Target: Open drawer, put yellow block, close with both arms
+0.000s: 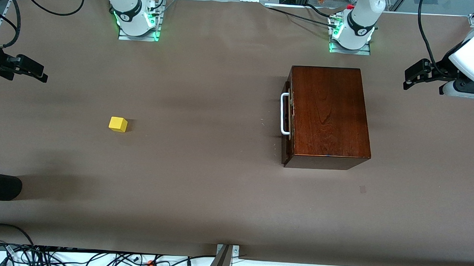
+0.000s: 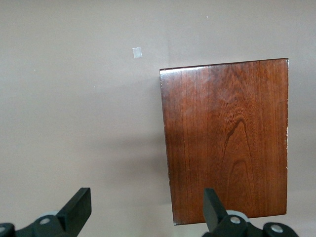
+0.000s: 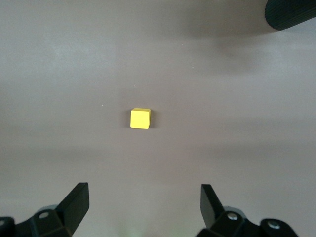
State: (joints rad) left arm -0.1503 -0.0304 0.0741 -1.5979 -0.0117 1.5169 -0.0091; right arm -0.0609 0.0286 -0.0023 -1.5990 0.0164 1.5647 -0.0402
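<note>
Drawer (image 1: 287, 115) is shut, sitting flush in the box (image 1: 330, 113) with its white handle (image 1: 284, 113) facing the right arm's end of the table, and the box sits toward the left arm's end, not far from that arm's base. Block (image 1: 118, 124) is out on bare table (image 1: 203, 179) toward the right arm's end, well apart from the box and a bit nearer the front camera than the handle. Nothing's been touched as far as I can judge, so the step in hand is opening the drawer. Left gripper (image 1: 413, 78) hangs off past the box at the left arm's end of the table, jaws spread wide and empty. Right gripper (image 1: 37, 71) hangs over the table edge at its own end, also wide open with nothing in it. If I were driving, I'd drop one finger in the gap between the handle bar and the drawer front, close on the bar near its middle, and pull straight along the slide so the box doesn't skid or twist. Maybe hold the box down with the other arm, since it looks free-standing. The front view is the only one showing the handle and how things are laid out. The left wrist view only gets the box top (image 2: 227, 140), no handle at all, while the right wrist view has the block (image 3: 139, 119) nicely centred ahead of its open jaws, plus a dark rounded thing (image 3: 291, 15) at the frame corner.
</note>
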